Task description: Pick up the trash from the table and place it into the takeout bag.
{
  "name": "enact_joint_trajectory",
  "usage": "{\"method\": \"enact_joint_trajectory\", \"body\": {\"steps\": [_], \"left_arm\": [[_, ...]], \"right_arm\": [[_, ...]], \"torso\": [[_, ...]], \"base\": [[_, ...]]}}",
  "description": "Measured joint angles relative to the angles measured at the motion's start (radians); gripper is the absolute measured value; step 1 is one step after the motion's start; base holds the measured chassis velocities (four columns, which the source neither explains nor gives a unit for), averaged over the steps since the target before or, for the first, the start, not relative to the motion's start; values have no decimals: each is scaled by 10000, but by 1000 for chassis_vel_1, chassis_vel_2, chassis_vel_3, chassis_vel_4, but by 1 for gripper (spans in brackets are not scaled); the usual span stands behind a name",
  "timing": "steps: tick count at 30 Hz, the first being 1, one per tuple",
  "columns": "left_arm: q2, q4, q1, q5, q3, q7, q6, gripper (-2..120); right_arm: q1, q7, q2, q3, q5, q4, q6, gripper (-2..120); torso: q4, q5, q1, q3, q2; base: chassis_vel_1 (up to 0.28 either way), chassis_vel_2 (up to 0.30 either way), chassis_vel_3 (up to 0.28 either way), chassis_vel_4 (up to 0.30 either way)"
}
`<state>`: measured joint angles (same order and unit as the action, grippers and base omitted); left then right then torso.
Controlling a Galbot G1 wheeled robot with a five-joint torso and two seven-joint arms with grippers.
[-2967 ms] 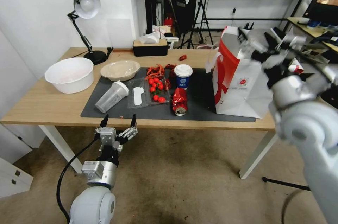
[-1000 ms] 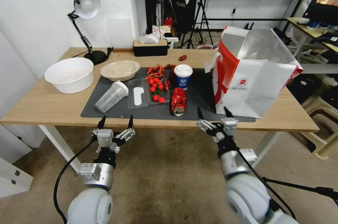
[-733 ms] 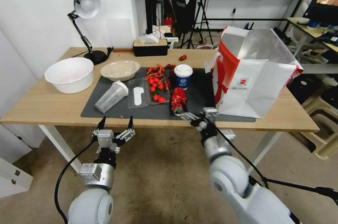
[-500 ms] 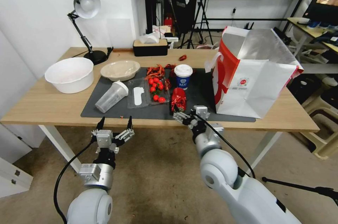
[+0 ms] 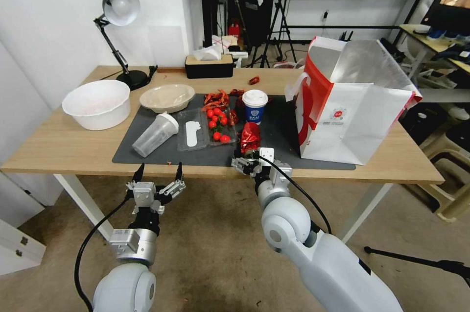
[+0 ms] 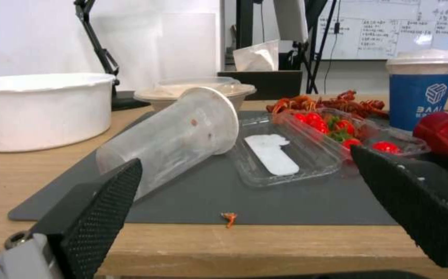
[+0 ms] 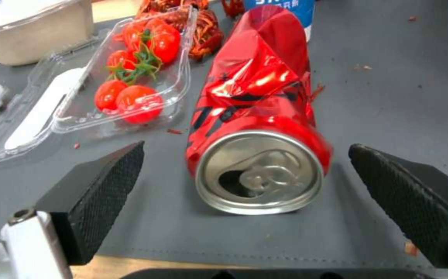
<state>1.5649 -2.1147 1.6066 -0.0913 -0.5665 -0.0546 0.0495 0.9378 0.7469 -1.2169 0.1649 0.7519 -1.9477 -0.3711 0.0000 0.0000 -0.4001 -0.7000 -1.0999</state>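
Cherry tomatoes point(image 5: 217, 125) in clear clamshell tray point(image 5: 203, 128) on mat point(image 5: 274, 143)

Both arms extended forward, grippers level and spread.
Right gripper point(image 5: 250, 160): wrist straight, forearm rising from lower right, fingers point(image 7: 97, 193) parted wide with an open gap between the pads. Left gripper point(image 5: 157, 173): lower and to the left, well apart from the right one, fingers point(image 6: 95, 209) likewise parted, holding nothing.
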Motion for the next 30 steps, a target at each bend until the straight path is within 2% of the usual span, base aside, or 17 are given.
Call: {"method": "enact_joint_trajectory", "body": {"steps": [1, 3, 5, 8, 12, 14, 24, 28, 30], "left_arm": [[0, 6, 1, 0, 0, 2, 8, 100], [0, 20, 3, -1, 3, 6, 25, 100], [0, 31, 3, -1, 4, 6, 33, 100], [0, 43, 1, 0, 15, 11, 54, 100], [1, 43, 10, 1, 18, 11, 60, 100], [0, 43, 34, 2, 20, 12, 85, 100], [1, 36, 88, 23, 37, 14, 110, 100], [5, 35, 94, 99, 46, 14, 138, 100], [5, 35, 96, 116, 51, 14, 143, 100]], "right_arm": [[-14, 10, -1, -1, 16, 10, -5, 98], [-46, 27, -6, -3, 56, 38, -7, 88], [-54, 38, -6, -11, 82, 40, -8, 85], [-57, 100, -21, -42, 169, 70, -75, 68], [-57, 137, -46, -65, 174, 93, -94, 60], [-49, 169, -59, -84, 174, 95, -117, 51], [117, 102, -4, -230, 71, -12, -104, 51], [296, -171, 129, -427, -62, -283, 91, 51], [452, -672, 265, -641, -132, -569, 478, 51]], "torso": [[0, 0, 0, 0, 0], [0, 0, 0, 0, 0], [0, 0, 0, 1, 0], [0, 0, 0, 0, 0], [0, 0, 0, 0, 0], [0, 0, 0, 0, 0], [0, 0, 0, 0, 0], [0, 1, 0, 0, 0], [0, 1, 0, 0, 0]], "base": [[0, 0, 0, 0], [0, 0, 0, 0], [0, 0, 0, 0], [0, 0, 0, 0], [0, 0, 0, 0], [0, 0, 0, 0], [0, 0, 0, 0], [0, 0, 0, 0], [0, 0, 0, 0]]}}
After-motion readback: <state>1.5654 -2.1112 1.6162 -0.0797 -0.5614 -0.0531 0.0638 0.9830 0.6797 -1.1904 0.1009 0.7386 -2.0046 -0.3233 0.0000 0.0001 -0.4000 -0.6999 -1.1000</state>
